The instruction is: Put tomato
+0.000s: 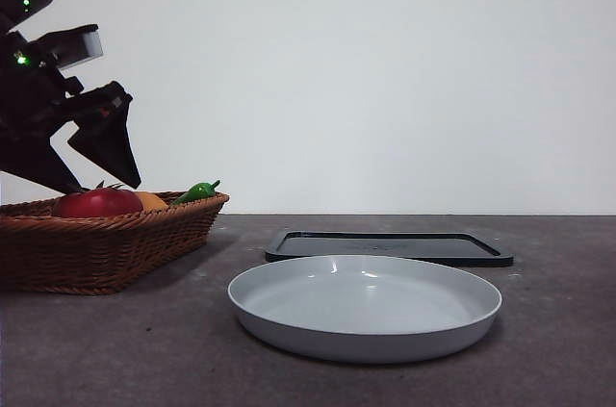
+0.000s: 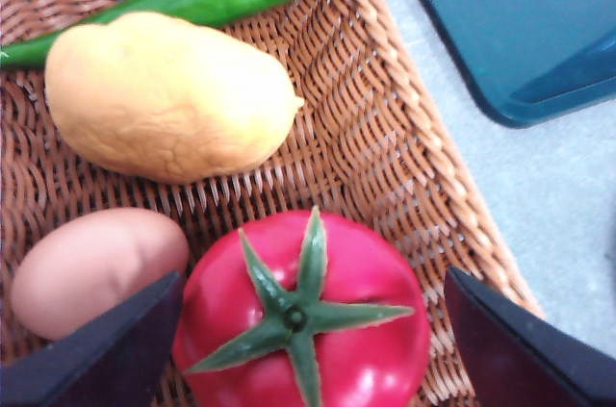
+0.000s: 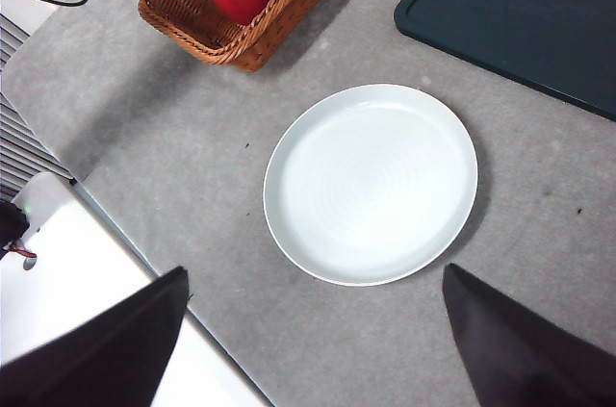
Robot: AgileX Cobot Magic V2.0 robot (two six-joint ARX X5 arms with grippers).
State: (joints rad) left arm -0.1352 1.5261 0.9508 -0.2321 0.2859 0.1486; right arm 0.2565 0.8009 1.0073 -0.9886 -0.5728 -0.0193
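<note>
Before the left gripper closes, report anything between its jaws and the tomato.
Nothing visible does. The left gripper hangs open above the tomato, one jaw to each side. A pale egg-like item lies close beside one jaw, and the wicker basket wall runs near the other.

- Grey table point(image 1: 115, 349): matte, speckled surface.
- Wicker basket point(image 1: 106, 243) on its left side.
- Pale grey plate point(image 1: 366, 306) at centre.
- Dark tray point(image 1: 390, 246) behind plate.
</note>
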